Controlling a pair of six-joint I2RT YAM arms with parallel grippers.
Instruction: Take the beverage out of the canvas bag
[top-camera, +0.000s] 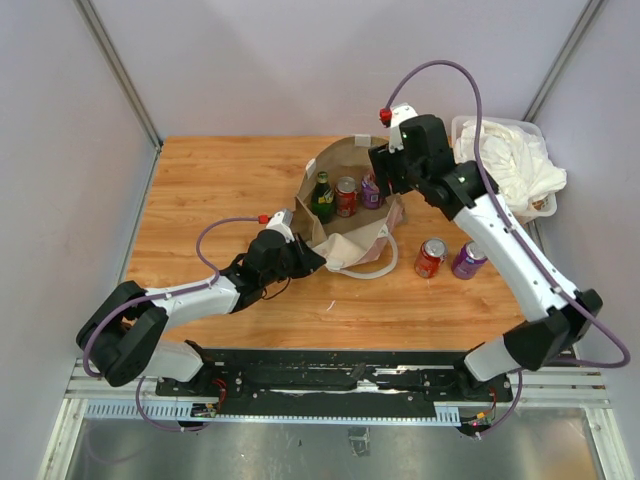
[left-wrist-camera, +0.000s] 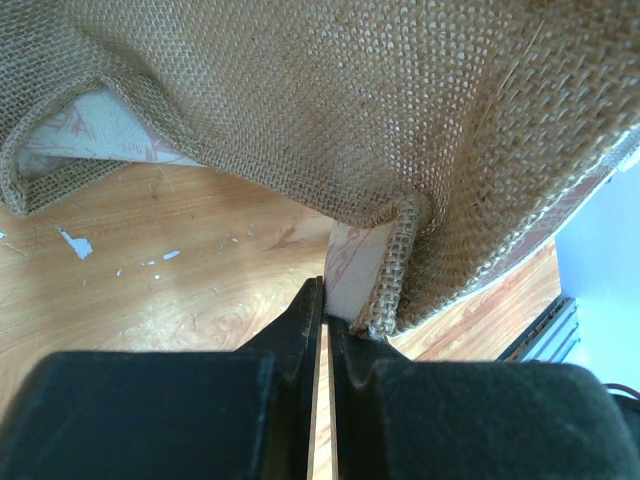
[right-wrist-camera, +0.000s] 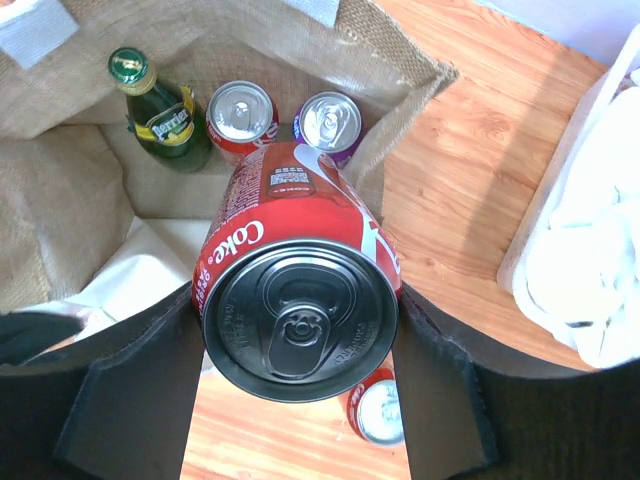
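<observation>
Removal of a drink from the canvas bag (top-camera: 355, 243), lift stage. The bag stands open at mid-table (top-camera: 220, 180). The right gripper (right-wrist-camera: 300, 335) holds a red cola can (right-wrist-camera: 292, 215) across its sides, lid toward the wrist camera. The can hangs over the bag's mouth, above three drinks on the bag floor: a green bottle (right-wrist-camera: 160, 112), a second red can (right-wrist-camera: 240, 110) and a purple can (right-wrist-camera: 328, 120). The left gripper (left-wrist-camera: 325, 300) is clamped on the bag's near rim, pinching the woven edge and its pale lining.

Suggested technique: raise the can straight up until its base is above the rim, and only then swing it right. The soft wall is then not dragged along. An even squeeze matters, since a smooth round can may slip or twist. The rim pinch should last until the can is clear. The set-down spot should avoid the loose red can (top-camera: 431, 257), the loose purple can (top-camera: 468, 259) and the bin of white cloths (top-camera: 500, 122).

Pose: the right arm reaches forward from the near right, elbow bent, wrist turned down over the bag's right half. The left arm lies low across the table from the near left, its gripper roughly level at the bag's near-left corner.
</observation>
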